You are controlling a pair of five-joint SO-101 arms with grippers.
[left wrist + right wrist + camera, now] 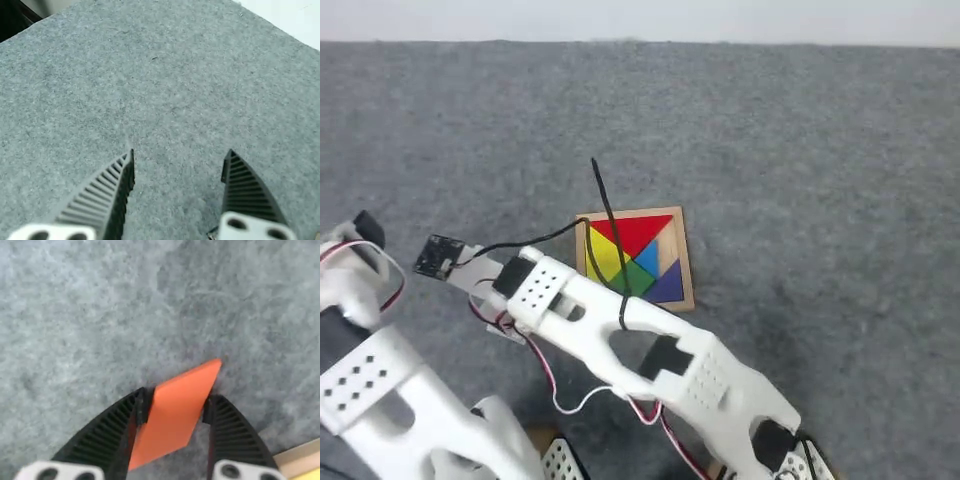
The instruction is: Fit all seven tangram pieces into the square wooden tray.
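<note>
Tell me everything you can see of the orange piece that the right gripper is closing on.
The orange piece is a flat parallelogram with a smooth matte face and sharp corners. The right gripper is closing on it, ribbed black fingers beside its two long edges. One pointed corner juts past the fingertips over the grey mat; whether it touches the mat I cannot tell. A corner of the wooden tray lies close by.

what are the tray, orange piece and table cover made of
Tray: likely wood, pale tan matte rim.
Orange piece: smooth, even colour; painted wood or plastic, unclear.
Table cover: grey felt-like fabric, fuzzy mottled nap.
</note>
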